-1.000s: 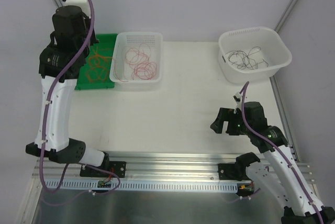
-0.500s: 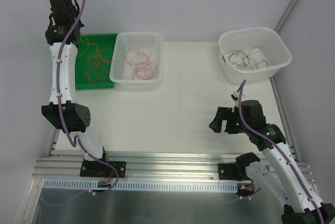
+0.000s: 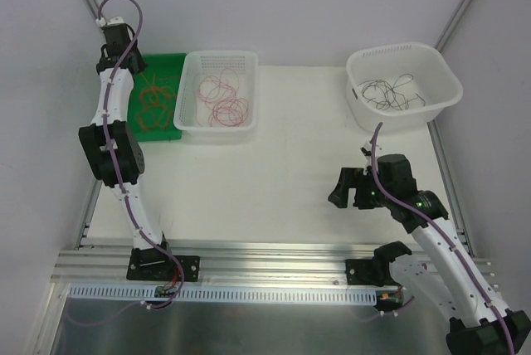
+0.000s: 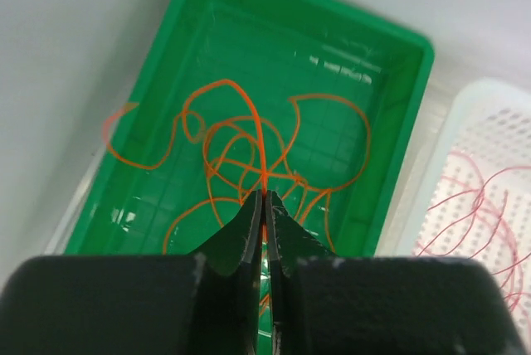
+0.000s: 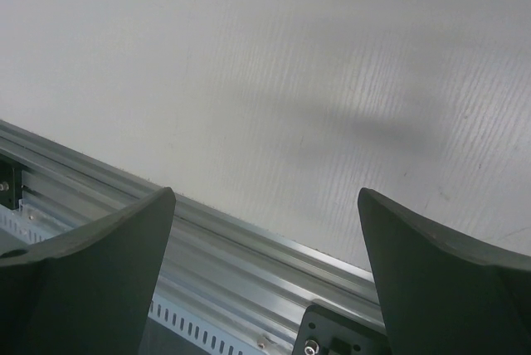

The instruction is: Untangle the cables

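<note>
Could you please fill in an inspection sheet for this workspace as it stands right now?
Surface: white table, bare in the middle.
Job's things: orange cables in the green tray; red cables in the white basket; black cables in the white tub.
Clutter: nothing seen.
Grippers: left gripper above the green tray, jaws shut on a strand of the orange cables; right gripper open over bare table beside the aluminium rail, holding nothing.
Cables: purple hoses run along both arms.
Surroundings: plain grey walls with metal frame posts at the corners.
</note>
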Action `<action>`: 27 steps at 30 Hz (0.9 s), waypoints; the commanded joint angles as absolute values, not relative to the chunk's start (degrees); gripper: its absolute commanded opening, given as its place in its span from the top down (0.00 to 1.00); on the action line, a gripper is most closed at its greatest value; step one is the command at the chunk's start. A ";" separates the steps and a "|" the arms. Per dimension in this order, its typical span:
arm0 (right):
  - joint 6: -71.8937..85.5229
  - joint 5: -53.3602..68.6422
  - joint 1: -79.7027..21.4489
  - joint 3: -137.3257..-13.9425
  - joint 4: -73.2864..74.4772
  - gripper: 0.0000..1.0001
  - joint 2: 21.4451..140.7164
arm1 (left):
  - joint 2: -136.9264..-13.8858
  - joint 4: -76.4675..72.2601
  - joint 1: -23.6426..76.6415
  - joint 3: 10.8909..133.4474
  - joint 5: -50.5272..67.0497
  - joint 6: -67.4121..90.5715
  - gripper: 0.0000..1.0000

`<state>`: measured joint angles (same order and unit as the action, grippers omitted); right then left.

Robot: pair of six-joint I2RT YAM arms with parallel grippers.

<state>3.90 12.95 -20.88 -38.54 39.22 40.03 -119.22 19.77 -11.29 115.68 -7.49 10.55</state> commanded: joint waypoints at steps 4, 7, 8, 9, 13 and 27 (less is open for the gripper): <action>3.16 14.15 -21.09 -38.67 37.71 0.03 39.99 | -119.44 15.03 -11.87 110.66 -0.38 10.20 1.00; 3.34 13.97 -21.09 -38.41 37.71 0.03 39.81 | -119.71 15.03 -11.78 109.08 5.35 9.23 1.00; 3.43 13.97 -21.18 -38.50 37.79 0.03 39.73 | -119.62 15.03 -11.86 108.38 7.01 9.23 1.00; 3.51 13.97 -21.18 -38.50 37.88 0.03 39.73 | -119.79 15.03 -11.87 107.67 7.64 9.05 1.00; 3.78 13.98 -21.09 -38.58 38.41 0.03 38.50 | -119.71 15.20 -12.04 102.32 7.13 9.22 0.98; 3.61 11.16 -21.09 -43.59 47.54 0.03 29.71 | -105.13 15.56 -15.64 92.82 6.33 16.34 0.39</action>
<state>3.86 12.34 -20.88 -39.90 44.77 31.48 -114.96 17.08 -16.34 93.30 4.54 14.68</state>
